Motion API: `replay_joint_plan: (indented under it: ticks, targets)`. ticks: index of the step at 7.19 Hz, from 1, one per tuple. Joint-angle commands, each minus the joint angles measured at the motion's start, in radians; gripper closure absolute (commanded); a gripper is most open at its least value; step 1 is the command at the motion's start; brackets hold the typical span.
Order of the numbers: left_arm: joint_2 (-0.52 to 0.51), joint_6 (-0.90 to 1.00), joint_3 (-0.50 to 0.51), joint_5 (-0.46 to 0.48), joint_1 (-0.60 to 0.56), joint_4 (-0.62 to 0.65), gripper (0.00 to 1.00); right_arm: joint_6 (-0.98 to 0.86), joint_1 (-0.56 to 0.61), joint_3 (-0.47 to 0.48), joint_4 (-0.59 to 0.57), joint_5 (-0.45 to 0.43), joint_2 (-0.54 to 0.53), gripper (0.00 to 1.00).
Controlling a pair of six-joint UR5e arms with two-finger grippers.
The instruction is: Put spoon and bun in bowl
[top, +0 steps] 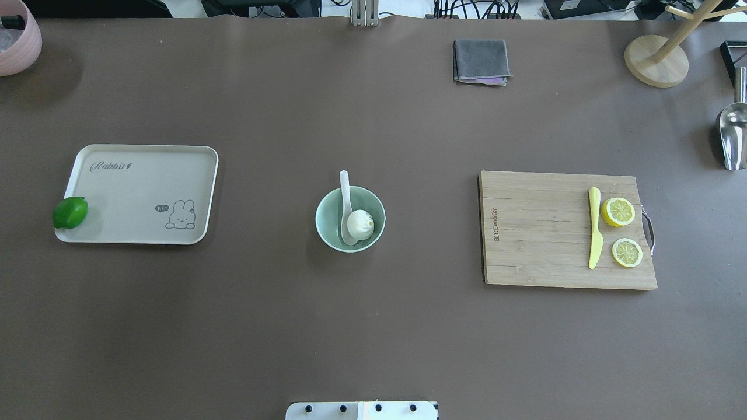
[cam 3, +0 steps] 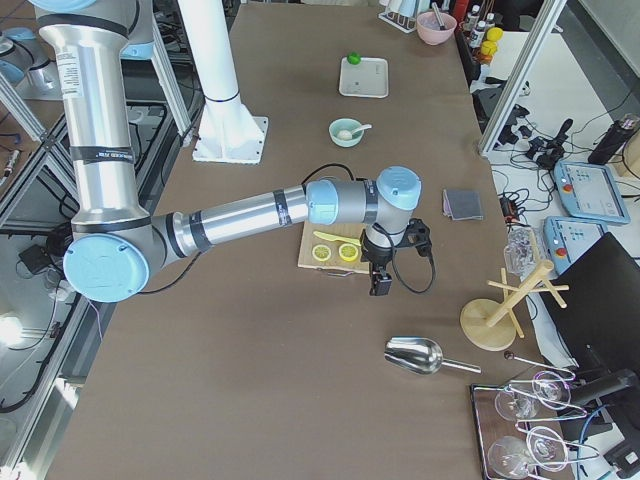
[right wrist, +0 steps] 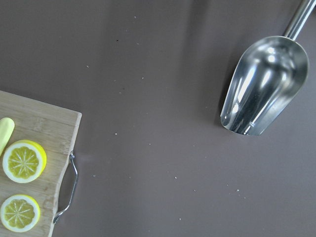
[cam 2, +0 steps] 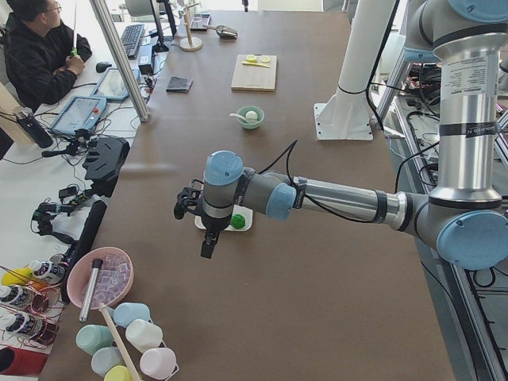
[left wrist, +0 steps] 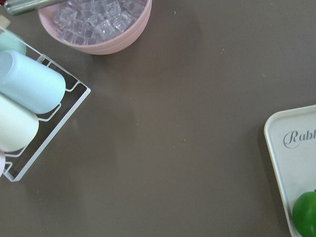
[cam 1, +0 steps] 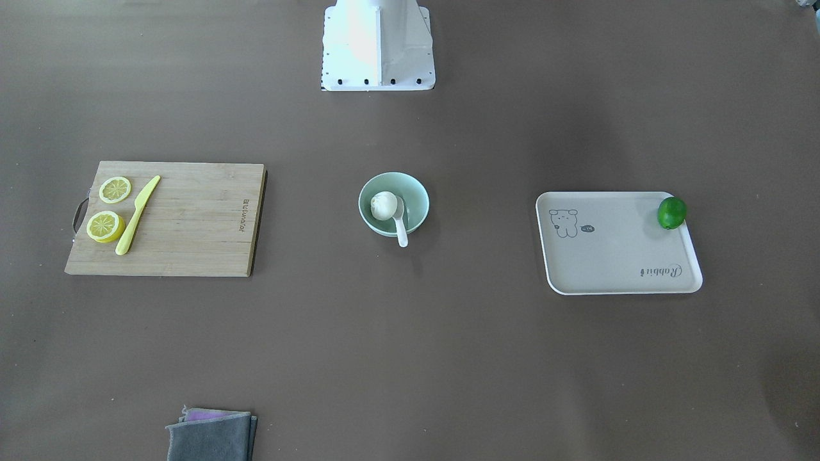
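Seemingly done: the small pleated white bun [top: 360, 224] and glossy white soup spoon [top: 345, 198] lie inside the round mint-green bowl [top: 319, 219] at the middle of the worktop [top: 233, 326]. Best leave them undisturbed. For the left end effector [cam 2: 208, 244] and right end effector [cam 3: 381, 283], wide or narrow, I cannot tell.

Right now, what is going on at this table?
Nothing is being handled. The small white steamed bun and the glossy white soup spoon lie in the round mint-green bowl, handle over its rim. The left gripper and the right gripper hang far from it, on either side; open or shut, I cannot tell.
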Motion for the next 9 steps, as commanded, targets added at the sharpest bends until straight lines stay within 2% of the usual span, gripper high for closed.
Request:
replay_joint_plan:
  ticks: [1,9]
  targets:
    - [0.051,0.0,0.004,-0.076,-0.07,0.0,0.02,-0.001,0.047,-0.014,-0.018,0.025,-0.006,0.0]
    - [0.03,-0.011,0.013,-0.07,-0.067,0.0,0.02,0.039,0.046,-0.018,-0.012,0.036,-0.017,0.0]
